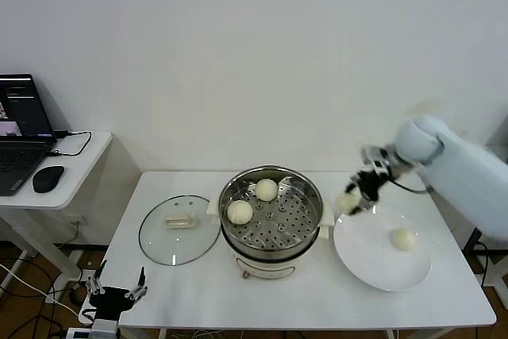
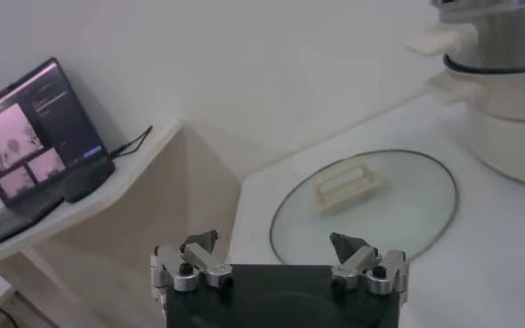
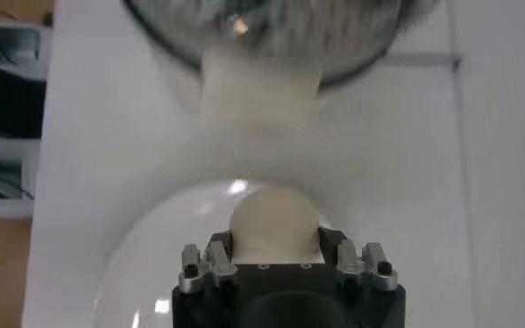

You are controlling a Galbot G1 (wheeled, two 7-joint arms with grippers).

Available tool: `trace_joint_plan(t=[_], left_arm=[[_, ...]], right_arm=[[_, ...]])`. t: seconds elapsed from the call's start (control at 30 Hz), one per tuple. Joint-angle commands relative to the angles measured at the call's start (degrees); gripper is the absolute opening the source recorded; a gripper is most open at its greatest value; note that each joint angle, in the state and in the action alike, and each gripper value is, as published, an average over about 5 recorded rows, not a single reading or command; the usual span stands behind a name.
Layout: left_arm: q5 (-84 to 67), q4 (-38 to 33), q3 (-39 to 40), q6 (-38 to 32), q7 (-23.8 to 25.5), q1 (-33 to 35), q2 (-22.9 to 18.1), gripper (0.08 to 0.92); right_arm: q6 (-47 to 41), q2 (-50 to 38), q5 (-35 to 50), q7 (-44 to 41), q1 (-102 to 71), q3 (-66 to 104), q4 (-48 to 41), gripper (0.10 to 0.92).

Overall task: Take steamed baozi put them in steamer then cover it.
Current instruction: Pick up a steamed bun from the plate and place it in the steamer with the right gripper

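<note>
Baozi (image 3: 274, 223), round, cream-white, in right pincer (image 3: 275, 254)

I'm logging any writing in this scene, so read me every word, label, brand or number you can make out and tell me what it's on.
No text can be read anywhere in these views.
Laptop screen: shows windows and small lines, too blurred to read.
Steamer, glass lid, white plate and buns: no markings visible.
Left end effector and right end effector, which holds a bun: no labels visible.
</note>
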Motion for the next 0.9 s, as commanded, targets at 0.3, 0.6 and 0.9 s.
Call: trace_joint_plan(t=[0.3,0.6,0.9], left_arm=[[0.2,-0.9,-1.1,-0.3,-0.6,0.8,-1.3,0.823],[0.2,-1.1,-1.2,-0.5,-0.9,0.5,-1.8,0.823],[0.3,-1.3,-1.2,-0.9,-1.1,0.6,-2.1,0.823]], right_arm=[[19.6,21.5,8.0,-2.6,16.4,-12.3,-4.0,0.369],[24.2,19.7,2.2,-1.3,17.4,-20.2,3.9,0.333],[26.6,17.0,-5.6,0.6,17.2,-26.1,12.4,0.387]])
